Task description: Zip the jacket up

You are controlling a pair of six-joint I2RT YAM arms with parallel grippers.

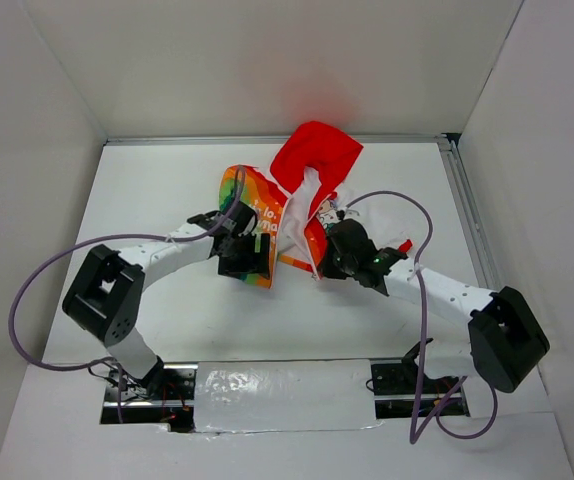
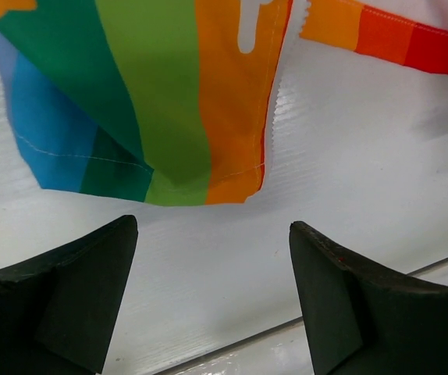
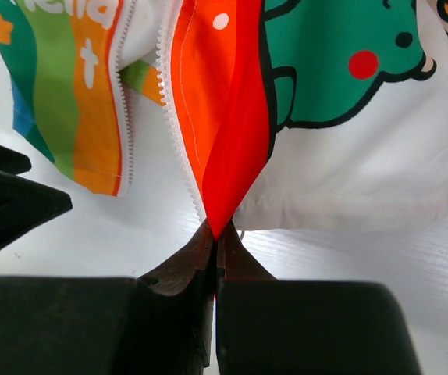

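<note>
Jacket (image 1: 289, 195) lies open and rumpled mid-table (image 1: 167, 330) in the top view, its red hood (image 1: 317, 150) at 12 o'clock, with the left gripper (image 1: 243, 256) at its 8 o'clock corner and the right gripper (image 1: 333, 256) at its 5 o'clock edge. From the left wrist, the fingers stand wide apart, the rainbow hem (image 2: 169, 156) just beyond them at 12 o'clock, untouched. From the right wrist, the fingers are pinched together on the bottom tip of the red-orange front edge, with white zipper teeth (image 3: 179, 141) running up toward 11 o'clock.
</note>
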